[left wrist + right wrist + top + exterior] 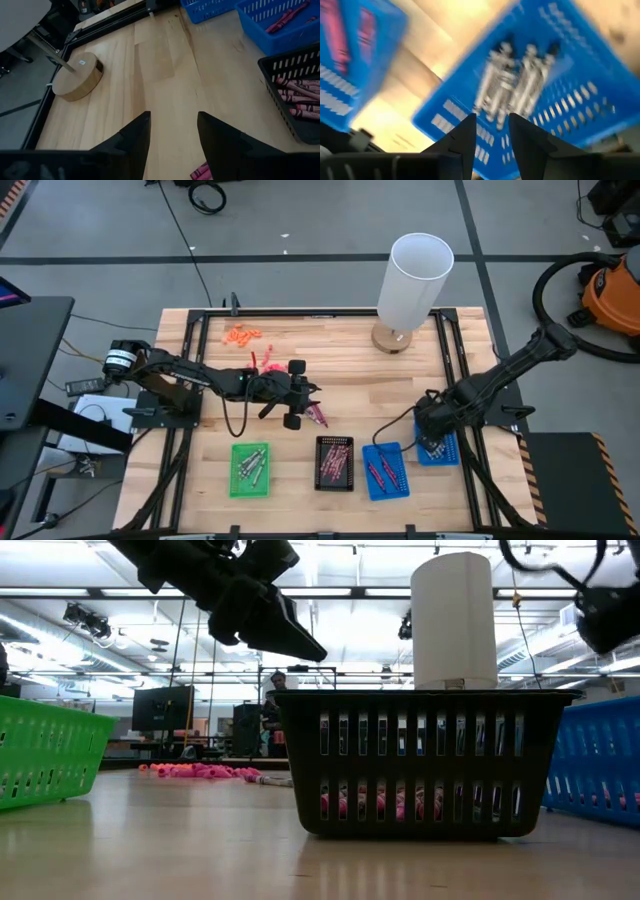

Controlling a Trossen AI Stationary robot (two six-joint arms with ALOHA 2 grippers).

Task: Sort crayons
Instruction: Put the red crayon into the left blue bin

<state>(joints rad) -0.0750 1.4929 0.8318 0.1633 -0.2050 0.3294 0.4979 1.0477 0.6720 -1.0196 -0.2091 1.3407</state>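
Note:
Silvery crayons (512, 82) lie in the rightmost blue tray (438, 448). My right gripper (492, 131) hangs just above them, pointing steeply down, its fingers apart with nothing between. Reddish crayons (385, 472) lie in the other blue tray (372, 455), maroon ones (297, 97) in the black tray (334, 442), and grey ones in the green tray (233, 480). My left gripper (174, 131) is open over the table's middle, above a small heap of pinkish-maroon crayons (318, 416). A second loose heap, orange-red (242, 334), lies at the far left.
A tall white cylinder (410, 280) on a round wooden base (77, 76) stands at the far right of the table. A black frame rail (455, 350) runs along the table's sides. Bare wood lies between the heaps and the row of trays.

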